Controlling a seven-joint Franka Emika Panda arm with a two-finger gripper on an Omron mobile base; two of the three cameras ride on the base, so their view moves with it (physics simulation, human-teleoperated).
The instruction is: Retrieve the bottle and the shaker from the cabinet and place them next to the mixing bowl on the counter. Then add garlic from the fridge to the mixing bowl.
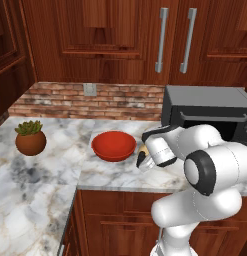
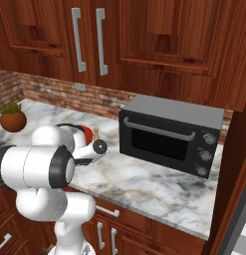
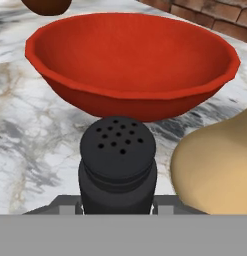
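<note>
Two cabinet items sit by the mixing bowl (image 3: pixel 130 65): bottle (image 3: pixel 215 165) down, shaker (image 3: pixel 118 160) between narrowly parted jaws. Next: release, then fetch garlic.

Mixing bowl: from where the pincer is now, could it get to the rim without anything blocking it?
Probably yes. In the hand view the mixing bowl sits just past the shaker between the pincer's tips, with bare counter between; the bottle stands off to one side.
</note>
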